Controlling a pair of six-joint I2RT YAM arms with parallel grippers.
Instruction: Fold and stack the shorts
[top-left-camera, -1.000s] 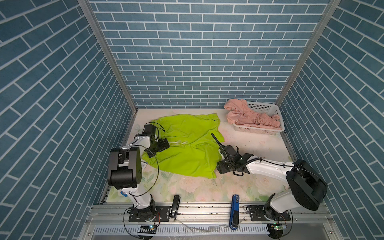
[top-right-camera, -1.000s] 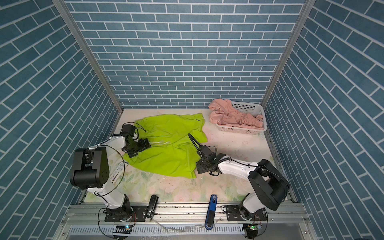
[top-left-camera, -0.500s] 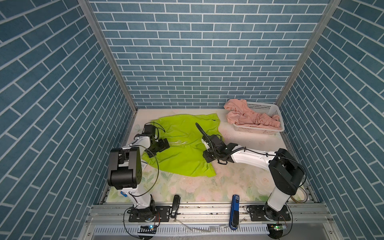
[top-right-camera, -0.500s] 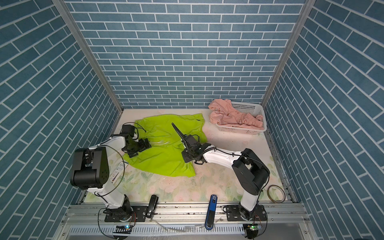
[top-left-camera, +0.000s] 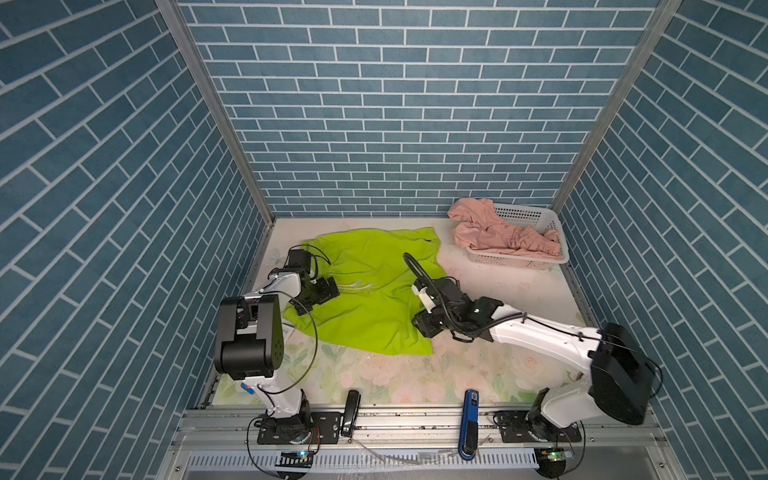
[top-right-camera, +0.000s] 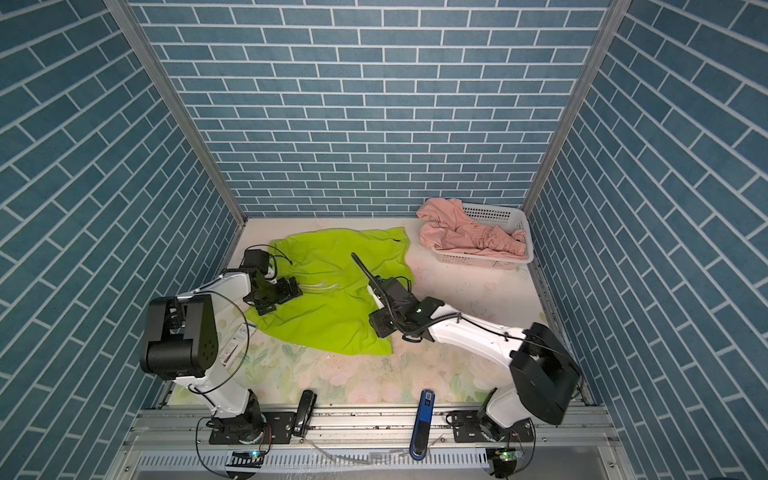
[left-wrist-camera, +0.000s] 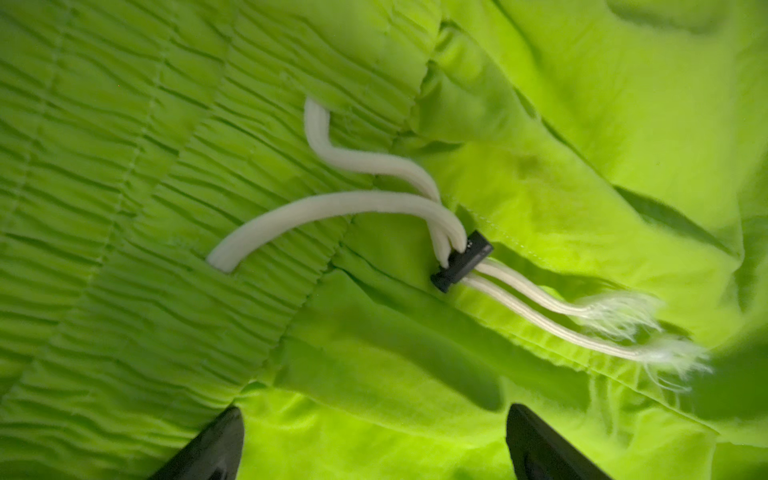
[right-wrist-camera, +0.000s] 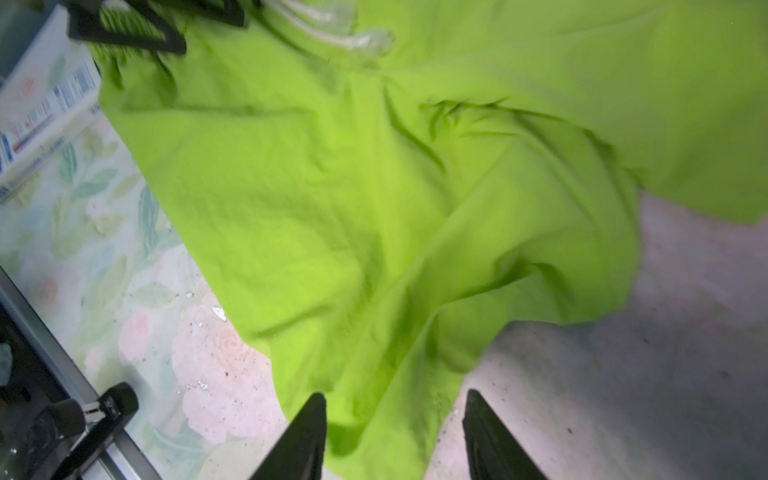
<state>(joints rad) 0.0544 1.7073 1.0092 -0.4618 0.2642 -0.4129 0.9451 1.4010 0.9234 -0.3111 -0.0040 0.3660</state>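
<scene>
The lime-green shorts (top-left-camera: 370, 303) lie spread flat on the floral table in both top views. My left gripper (top-left-camera: 330, 291) rests open over their gathered waistband. In the left wrist view its fingertips (left-wrist-camera: 226, 436) stand wide on either side of green cloth, near the white drawstring (left-wrist-camera: 332, 203) and its black toggle (left-wrist-camera: 461, 262). My right gripper (top-left-camera: 422, 328) sits at the shorts' near right edge. In the right wrist view it (right-wrist-camera: 395, 395) is open, with a fold of the leg hem (right-wrist-camera: 386, 415) lying loose below the jaws. The salmon-pink shorts (top-left-camera: 494, 237) lie crumpled in the basket.
The white perforated basket (top-left-camera: 528, 214) stands at the back right corner. A black tool (top-left-camera: 351, 411) and a blue tool (top-left-camera: 469, 415) lie on the front rail. A printed card (top-right-camera: 237, 345) lies under the left arm. Brick walls close three sides.
The right arm swung left over the shorts' right part, then drew back to their near right edge; its jaws narrowed and widened again. The left arm stayed still.
</scene>
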